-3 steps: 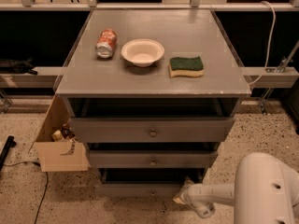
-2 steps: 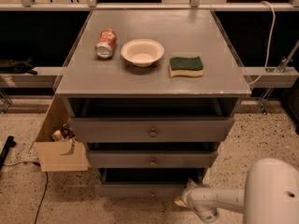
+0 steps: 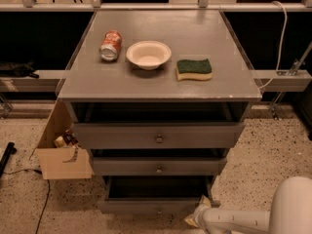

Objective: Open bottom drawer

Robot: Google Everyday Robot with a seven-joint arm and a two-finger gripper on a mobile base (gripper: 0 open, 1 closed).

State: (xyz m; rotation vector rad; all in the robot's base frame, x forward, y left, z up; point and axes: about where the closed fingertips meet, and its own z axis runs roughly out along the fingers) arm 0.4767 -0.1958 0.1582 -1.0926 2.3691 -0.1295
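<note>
Bottom drawer (image 3: 146, 206), lowest of three in the grey cabinet (image 3: 161, 82): further out than a second ago, with a dark hollow showing behind the thin front. Apparently drawn from the right end rather than by the small knob (image 3: 159, 210) (which sits bare, in plain view). Gripper (image 3: 194, 220) low, close against the front's right corner, carried toward the camera and rightward with the white arm (image 3: 234, 221) over the last second. Its grip stands wide open; cannot tell whether anything is clasped. Looks mostly accomplished, with perhaps a little more travel wanted.
</note>
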